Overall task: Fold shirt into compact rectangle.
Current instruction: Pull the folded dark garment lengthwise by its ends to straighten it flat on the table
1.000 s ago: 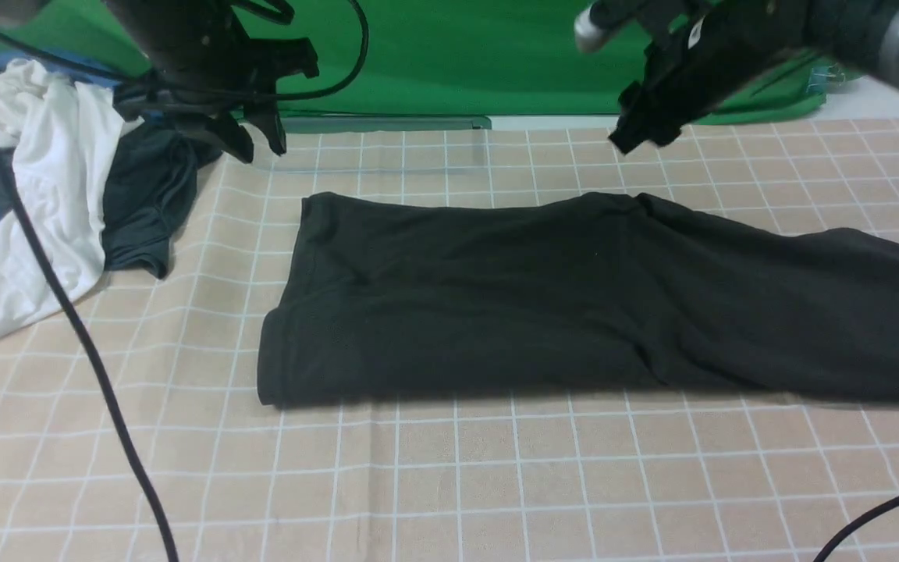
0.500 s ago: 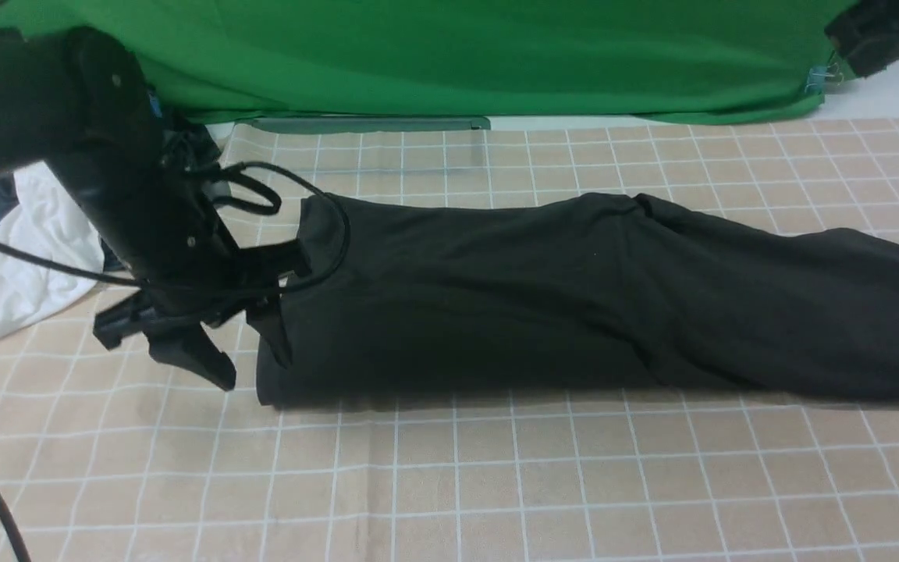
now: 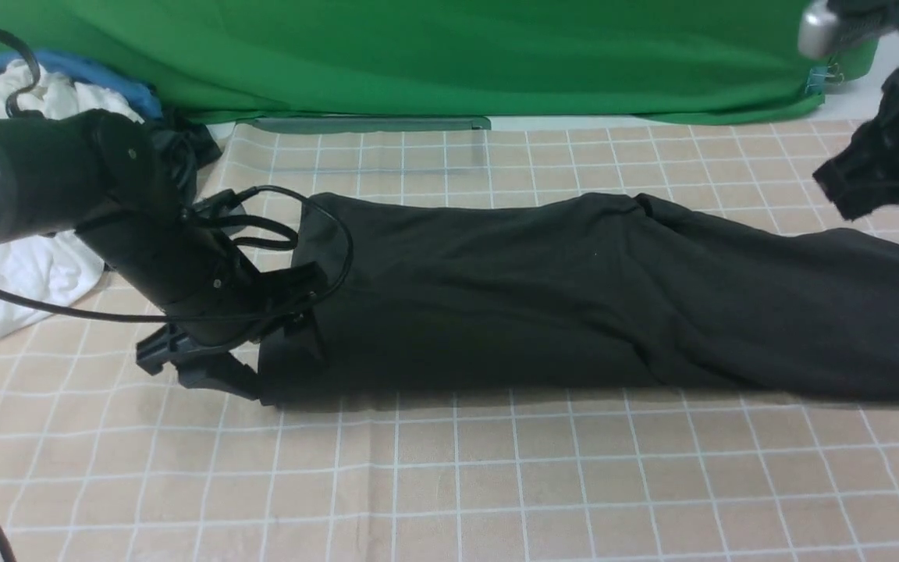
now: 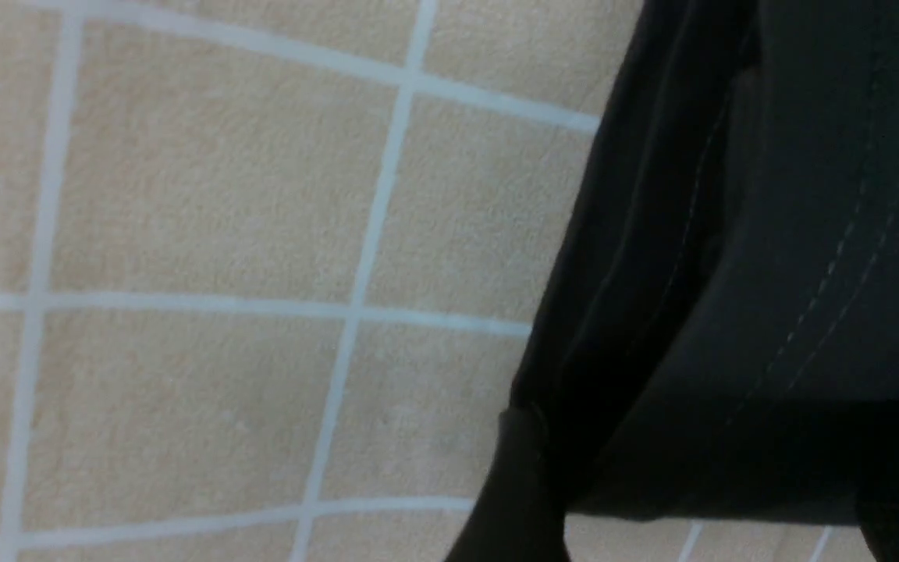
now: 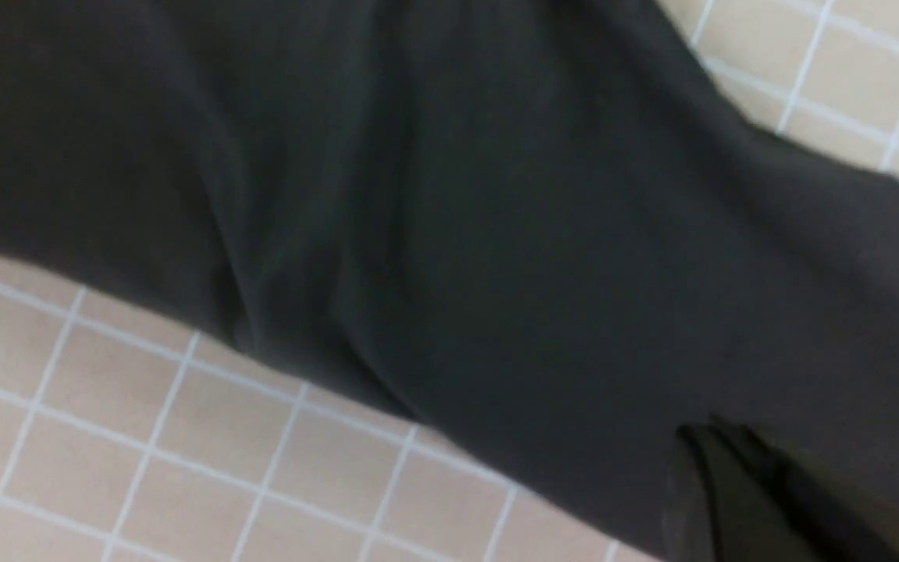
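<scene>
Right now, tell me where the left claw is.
In the front view, the left claw is low on the robot's left, jaws open at the near left corner of the black shirt.

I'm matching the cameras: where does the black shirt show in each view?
Front: the shirt lies across the middle, running to the right edge.
Left wrist: its stitched end, beside bare tablecloth.
Right wrist: it fills most of the picture.
Shared landmark: the checked tablecloth.

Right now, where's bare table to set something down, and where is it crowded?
Free: the wide checked cloth strip on the shirt's near side, and a narrower strip between shirt and green backdrop. Crowded: far left, clothes pile and left tool at the shirt's end.
</scene>
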Robot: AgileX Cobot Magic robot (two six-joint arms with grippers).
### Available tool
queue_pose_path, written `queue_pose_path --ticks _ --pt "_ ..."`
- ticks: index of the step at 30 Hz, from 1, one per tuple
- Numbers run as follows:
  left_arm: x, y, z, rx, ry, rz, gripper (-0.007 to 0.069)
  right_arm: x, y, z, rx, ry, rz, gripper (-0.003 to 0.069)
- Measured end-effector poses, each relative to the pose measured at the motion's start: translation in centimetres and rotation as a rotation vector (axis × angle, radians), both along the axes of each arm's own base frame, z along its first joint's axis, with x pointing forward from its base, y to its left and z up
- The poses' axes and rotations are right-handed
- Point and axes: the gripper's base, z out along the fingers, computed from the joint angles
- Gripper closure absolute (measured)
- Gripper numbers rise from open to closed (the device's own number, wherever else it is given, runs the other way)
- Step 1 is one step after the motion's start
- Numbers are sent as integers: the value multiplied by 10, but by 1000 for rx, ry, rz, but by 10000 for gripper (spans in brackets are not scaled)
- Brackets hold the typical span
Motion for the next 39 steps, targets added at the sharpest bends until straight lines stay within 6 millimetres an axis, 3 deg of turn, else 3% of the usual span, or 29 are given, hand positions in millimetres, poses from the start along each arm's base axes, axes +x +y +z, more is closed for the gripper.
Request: queue_pose_path --ticks 5,8,11,13,22,27,33,36,39 --pt "2 -1 -18 1 52 -3 195 -6 1 -17 10 43 -4 634" --pt "3 -1 -19 4 49 -20 321 -8 0 -25 9 61 -5 634" --pt "1 -2 -18 -3 60 -47 519 -11 0 -32 7 84 -5 634" --pt "-1 -2 -10 -5 52 -59 582 -12 0 -35 6 95 -5 634" --pt "-30 9 48 78 9 -153 602 -29 -2 -39 -2 158 1 634" --pt "-53 19 44 157 78 -157 602 -58 -6 -38 -7 180 0 634" --pt "-89 31 26 244 185 -145 602 -95 -14 -52 -51 248 -29 635" --pt "-99 37 21 287 187 -129 602 -94 -22 -59 -54 243 -85 635" --pt "-99 38 20 301 169 -122 602 -79 -36 -65 -28 200 -167 634"
